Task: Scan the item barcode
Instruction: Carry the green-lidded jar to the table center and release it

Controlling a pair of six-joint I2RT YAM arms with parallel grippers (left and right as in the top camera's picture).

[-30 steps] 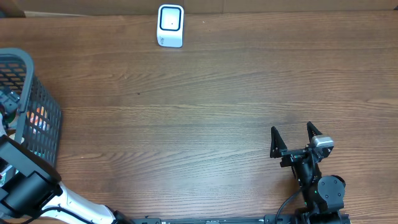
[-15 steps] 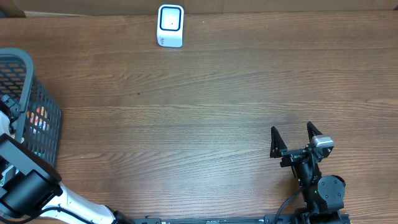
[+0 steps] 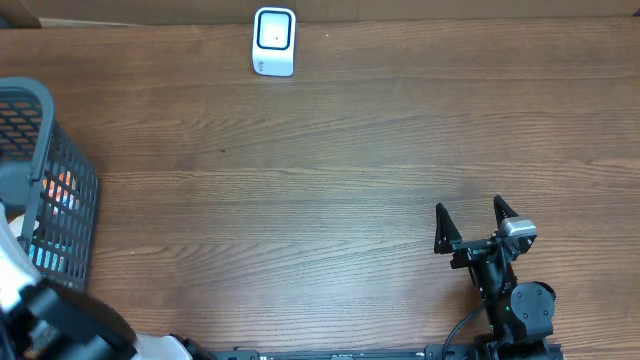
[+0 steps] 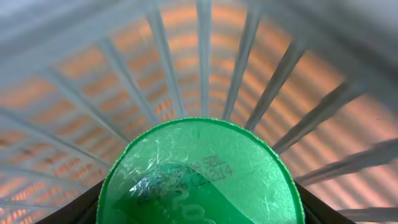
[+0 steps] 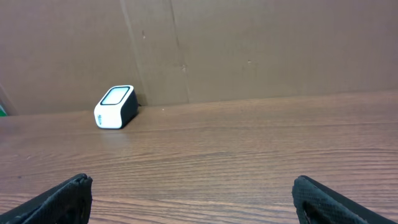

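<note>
Green, round and stamped with a faint date code, the top of a container [image 4: 202, 171] fills the lower half of the left wrist view. The left gripper [image 4: 196, 205] is clamped on it, with a dark finger [image 4: 71, 208] against the rim on each side. Directly ahead stand the grey ribs of a basket [image 4: 202, 56], with a blurred orange surface beyond them. The container is being lifted out of the basket, close to its wall.

From overhead, the basket stands at the left edge of the wooden table [image 3: 330, 170]. The left arm [image 3: 60, 320] comes up from the lower left corner and runs past the left edge, with both its gripper and the container out of view. Orange and blue patches show through the mesh, too hidden to count.

The white scanner [image 3: 274, 42] stands at the far edge against a cardboard wall [image 5: 249, 43], well apart from the basket. Only bare wood lies between them. The right gripper [image 3: 469, 207] sits near the front edge on the right, jaws spread wide and holding nothing, pointing toward the far side.

In count there is one container in the grip, one basket, one scanner and two arms.
</note>
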